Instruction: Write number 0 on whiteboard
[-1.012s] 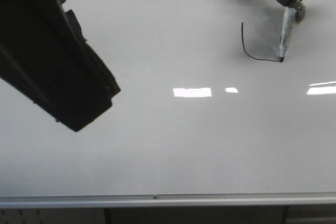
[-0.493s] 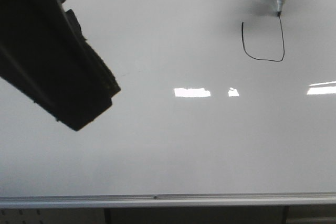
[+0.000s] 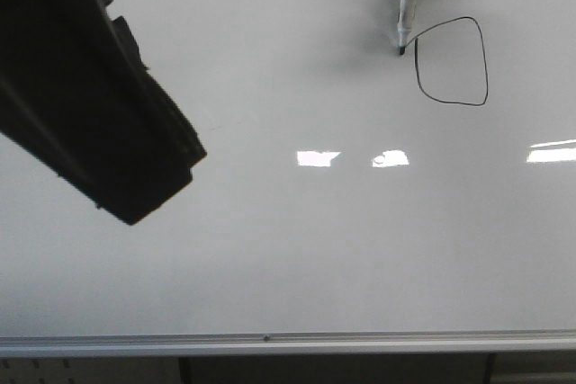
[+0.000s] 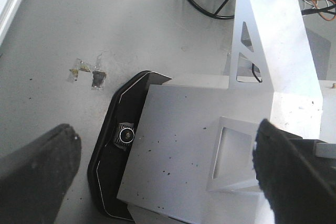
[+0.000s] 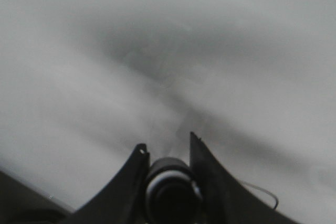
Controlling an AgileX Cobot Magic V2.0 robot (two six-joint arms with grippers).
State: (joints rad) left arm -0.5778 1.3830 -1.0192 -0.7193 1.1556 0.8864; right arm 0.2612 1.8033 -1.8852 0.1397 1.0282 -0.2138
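Note:
The whiteboard (image 3: 270, 249) fills the front view, its silver frame strip along the near edge. The number 0 (image 3: 454, 103) is a thin black closed loop at the far right. A grey-white marker (image 3: 408, 6) leans down from the top edge, its tip (image 3: 401, 49) on the board just left of the loop's upper left corner, at the end of a short tail. My right gripper (image 5: 167, 148) is shut on the marker's barrel (image 5: 169, 187). My left gripper (image 4: 163, 150) is open and empty, above the board's left part. The left arm (image 3: 99, 105) shows black at the left.
Bright rectangular light reflections (image 3: 317, 158) lie across the board's middle and at its right edge (image 3: 551, 152). The left wrist view shows a grey floor, a white metal robot base (image 4: 210, 140) and a black part with a camera lens (image 4: 125, 135).
The marker went up the loop's right side, then left across the top. The stroke grew from an open L shape into a closed loop with a tail. The left arm has not moved.

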